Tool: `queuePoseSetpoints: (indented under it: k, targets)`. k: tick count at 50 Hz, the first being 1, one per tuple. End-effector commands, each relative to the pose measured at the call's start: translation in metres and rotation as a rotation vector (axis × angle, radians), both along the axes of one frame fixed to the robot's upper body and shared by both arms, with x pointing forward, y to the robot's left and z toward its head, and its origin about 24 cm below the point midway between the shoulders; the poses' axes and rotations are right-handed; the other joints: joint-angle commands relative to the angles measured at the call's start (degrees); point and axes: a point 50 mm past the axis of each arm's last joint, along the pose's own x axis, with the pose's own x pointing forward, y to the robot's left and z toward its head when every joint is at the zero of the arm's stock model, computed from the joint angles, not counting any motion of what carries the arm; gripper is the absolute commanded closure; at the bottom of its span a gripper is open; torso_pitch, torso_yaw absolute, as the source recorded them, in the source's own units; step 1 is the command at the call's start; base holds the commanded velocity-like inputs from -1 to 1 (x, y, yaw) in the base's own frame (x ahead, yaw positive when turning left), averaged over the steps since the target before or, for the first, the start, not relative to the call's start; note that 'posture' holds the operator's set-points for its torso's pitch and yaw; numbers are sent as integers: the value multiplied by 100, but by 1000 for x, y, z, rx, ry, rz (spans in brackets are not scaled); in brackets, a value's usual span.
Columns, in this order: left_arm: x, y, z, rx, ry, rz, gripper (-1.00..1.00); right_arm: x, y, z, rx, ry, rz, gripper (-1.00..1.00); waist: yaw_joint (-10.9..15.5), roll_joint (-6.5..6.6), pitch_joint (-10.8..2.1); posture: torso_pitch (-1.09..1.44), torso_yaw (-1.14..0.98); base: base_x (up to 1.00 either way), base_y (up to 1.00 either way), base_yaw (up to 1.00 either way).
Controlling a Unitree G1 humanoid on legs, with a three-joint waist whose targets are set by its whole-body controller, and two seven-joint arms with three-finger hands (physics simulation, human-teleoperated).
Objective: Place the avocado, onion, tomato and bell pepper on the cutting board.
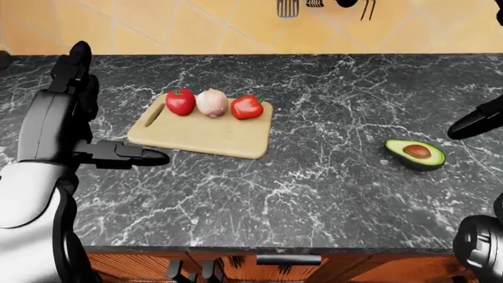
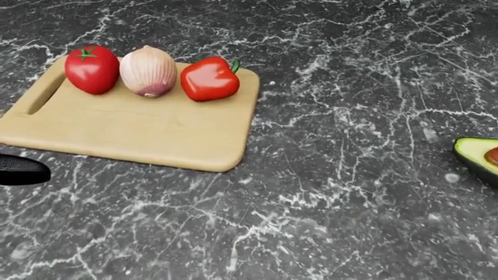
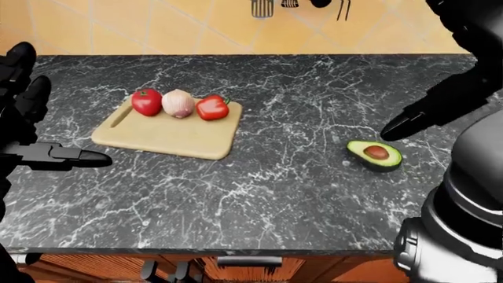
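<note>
The wooden cutting board (image 2: 132,131) lies on the dark marble counter. Along its top edge stand a tomato (image 2: 91,69), an onion (image 2: 147,71) and a red bell pepper (image 2: 208,79) in a row. A halved avocado (image 3: 375,155) rests cut side up on the counter far to the board's right. My right hand (image 3: 428,106) hovers open just above and right of the avocado, one black finger pointing down towards it. At the board's left, my left hand (image 1: 102,118) is open, fingers up and thumb (image 1: 137,157) stretched towards the board's lower left corner. Both hands hold nothing.
The counter's near edge (image 1: 259,247) runs along the bottom of the eye views, with cabinet handles below it. A tiled wall (image 1: 196,26) with hanging utensils (image 1: 287,7) rises behind the counter. Bare marble (image 2: 350,116) lies between board and avocado.
</note>
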Motion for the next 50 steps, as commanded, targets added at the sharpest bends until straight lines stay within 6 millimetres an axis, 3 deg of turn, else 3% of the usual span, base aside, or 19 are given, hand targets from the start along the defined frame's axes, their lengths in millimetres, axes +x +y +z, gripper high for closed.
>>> queuePoseSetpoints:
  k: [1,7,13,29,48,50]
  targets:
    - [-5,-1,13,34,-77,6,-100,-15,-7,7,-13,-61,-30,-100,-6,-21,-157,0,13,0,0,0]
    - [-6,-1,13,33,-77,6,-100,-33,-21,-4,-11,-39,-74,-100,-11,-54,-158,0,13,0,0,0]
    - [-7,-1,12,35,-76,7,-100,-37,-24,-10,-13,-25,-90,-100,-31,-86,-154,0,13,0,0,0]
    - [-5,-2,15,42,-76,9,-100,-37,-44,-89,77,49,-164,-100,-45,-125,-198,0,13,0,0,0]
    - [-9,0,13,44,-71,12,-100,-32,-70,-120,204,-37,-291,-100,-55,-139,-250,0,13,0,0,0]
    - [-9,0,12,44,-70,14,-100,-46,-80,-116,233,-49,-290,-100,-57,-143,-258,0,13,0,0,0]
